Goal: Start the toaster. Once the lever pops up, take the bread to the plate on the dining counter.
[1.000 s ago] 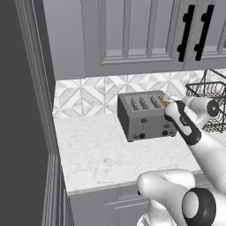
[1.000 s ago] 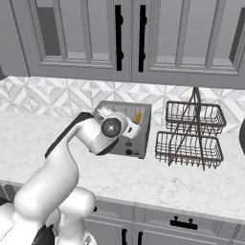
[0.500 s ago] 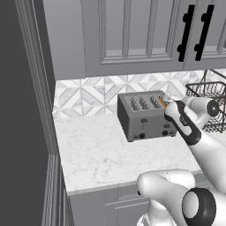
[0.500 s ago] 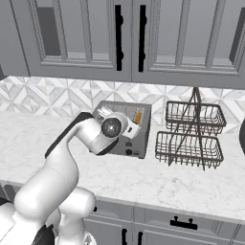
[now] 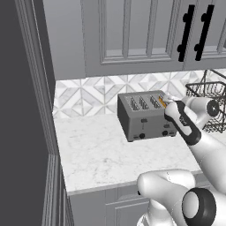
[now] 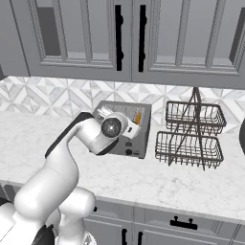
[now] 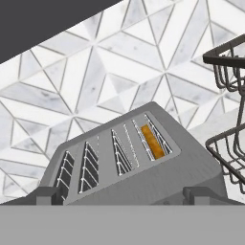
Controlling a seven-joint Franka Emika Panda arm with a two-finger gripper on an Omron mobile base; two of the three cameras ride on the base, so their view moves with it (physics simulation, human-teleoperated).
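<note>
Grey cabinets, patterned tile backsplash, white marble-look worktop point(image 5: 101, 154) in a simulated kitchen.

Toaster point(image 5: 143, 118) stands on worktop near backsplash, four slots up, knobs and lever tabs on front face. Also seen at point(image 6: 125, 129) and, close up from hand view, at point(image 7: 143, 167).

Bread point(image 7: 152, 141) sits down in one end slot, the slot nearest the wire basket rack point(image 6: 191, 134); orange crust visible between slot guides. Same orange sliver at point(image 5: 162, 102) and point(image 6: 138, 117). Sunk in slot, not raised proud of top.

Gripper point(image 5: 171, 106) hovers at toaster's basket-side end, close by the bread slot, wrist angled down over front edge. Fingers point(image 7: 48, 195): dark tips at bottom of hand view, set well apart, straddling toaster's near edge, clamped on nothing.

Change over last second: none detected. Arm, toaster, bread in same places in both base views across earlier and current pictures. Base not driven.

Judgement: static pose at toaster suggests either pause before pressing lever or wait for toasting cycle. Cannot tell lever position from these pictures; tabs too small. Bread low in slot fits lever down or not yet popped.

Remaining: confirm lever up, grasp bread from slot, carry to plate on dining counter. Narrow slot and thin slice: grasp needs fingers aligned along slot.

Risk: fingers catching slot guides.
</note>
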